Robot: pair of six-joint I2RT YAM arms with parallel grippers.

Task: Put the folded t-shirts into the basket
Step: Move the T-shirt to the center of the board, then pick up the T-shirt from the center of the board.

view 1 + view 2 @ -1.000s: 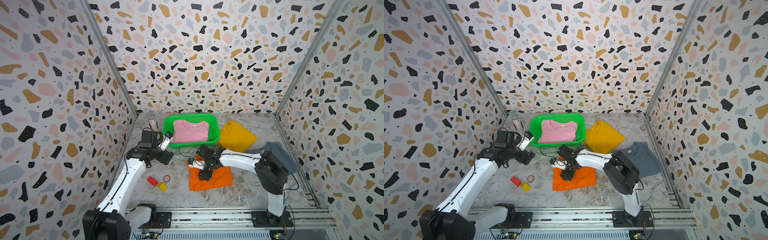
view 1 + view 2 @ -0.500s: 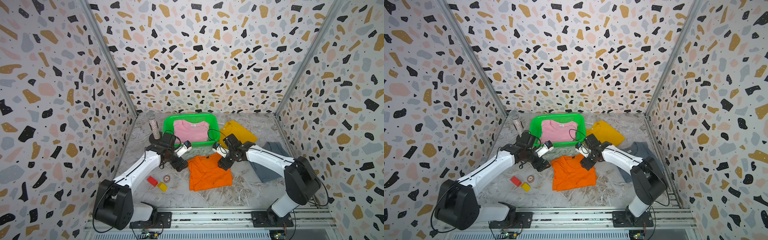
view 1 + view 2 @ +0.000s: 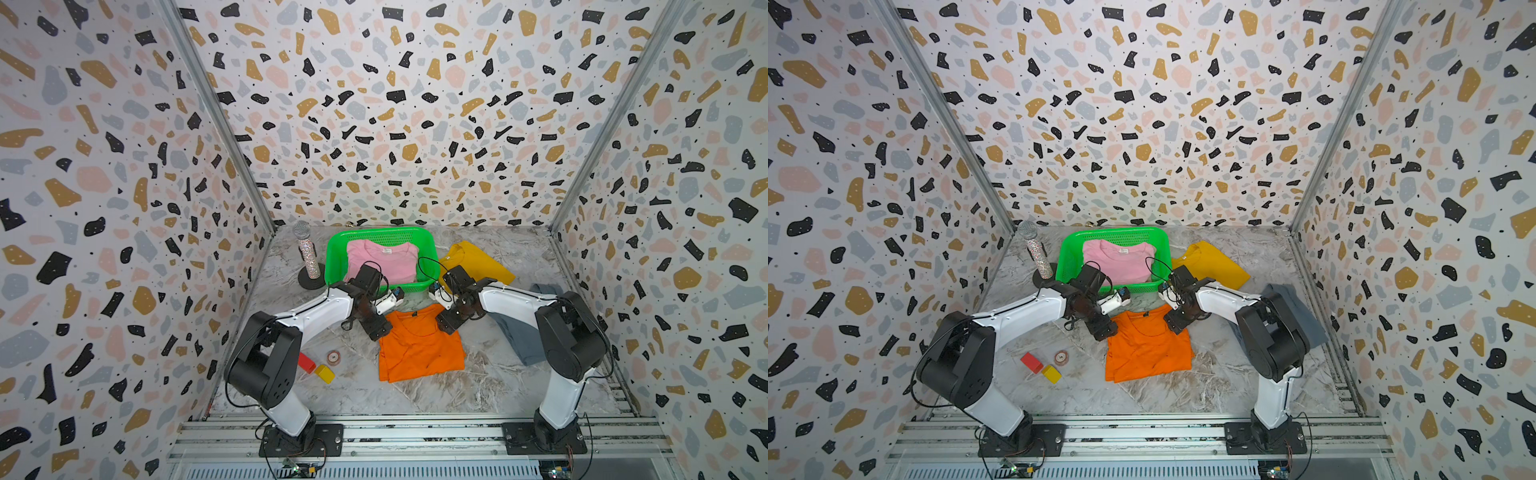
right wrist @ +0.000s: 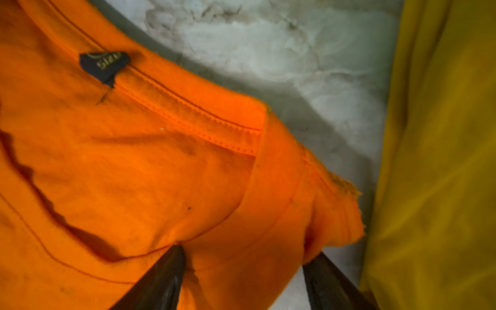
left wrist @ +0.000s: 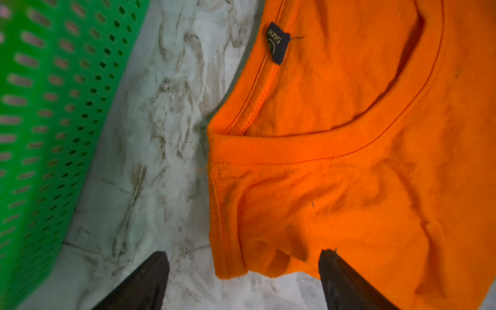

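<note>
Lying flat on the marbled tabletop (image 3: 419,399) just in front of the bright green perforated plastic basket (image 3: 337,262), the folded bright orange cloth t-shirt (image 3: 419,353) awaits lifting in both top views. The folded light pink t-shirt (image 3: 382,262) is already inside the basket.

Left wrist view: left gripper (image 5: 243,253) has its jaws apart, straddling one collar-side corner.

Right wrist view: right gripper (image 4: 249,252) is likewise spread around the opposite corner, not yet pinching. Judged purpose: a two-corner hold preserves the fold.

pink tee (image 3: 382,259) in basket (image 3: 335,262), orange tee (image 3: 419,349), mustard tee (image 3: 473,259), seemingly grey tee (image 3: 519,336) outside

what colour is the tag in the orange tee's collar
Dark navy tag, gold lettering; clearest in the left wrist view.
</note>
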